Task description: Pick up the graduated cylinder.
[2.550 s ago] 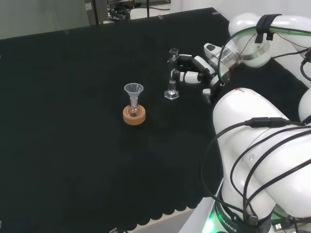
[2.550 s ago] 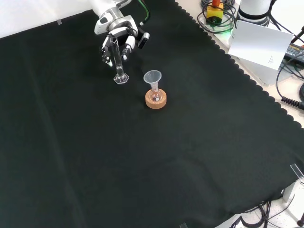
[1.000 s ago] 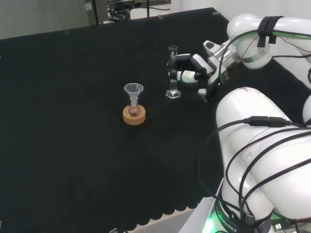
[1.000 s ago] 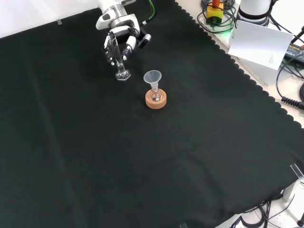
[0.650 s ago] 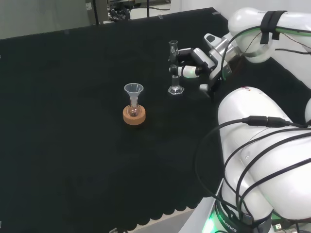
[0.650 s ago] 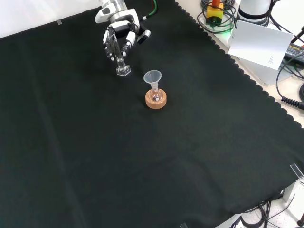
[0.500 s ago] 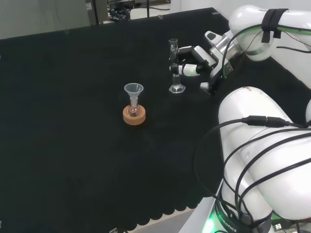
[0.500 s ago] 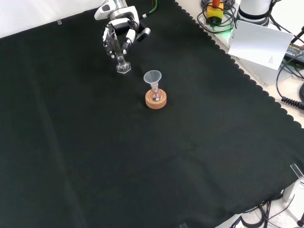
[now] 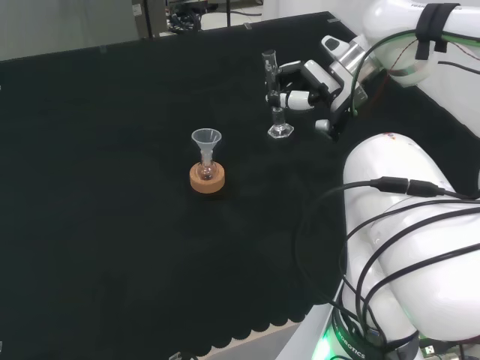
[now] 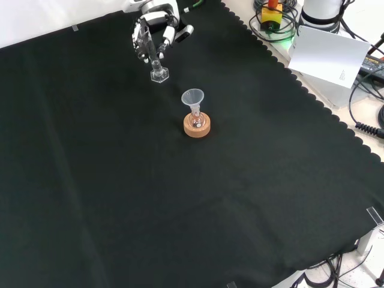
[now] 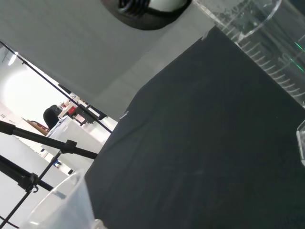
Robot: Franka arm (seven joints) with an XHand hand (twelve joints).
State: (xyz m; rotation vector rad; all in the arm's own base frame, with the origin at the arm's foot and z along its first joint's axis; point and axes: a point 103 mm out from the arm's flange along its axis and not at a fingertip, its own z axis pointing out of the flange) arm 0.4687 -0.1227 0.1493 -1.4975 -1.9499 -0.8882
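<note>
**Cylinder held, lift in progress**

The cylinder (image 9: 274, 94) stands almost upright in the hand (image 9: 304, 90), whose fingers are curled round its upper tube. In the head view its hexagonal foot seems to hang just above the cloth (image 9: 112, 187), though I cannot tell this for sure. Well apart, nearer the middle of the bench, a funnel (image 9: 206, 139) sits in a small flask on a cork ring (image 9: 207, 178). I judge the lifting step is in hand; the next move calls for rising straight, keeping the tube vertical.
</note>
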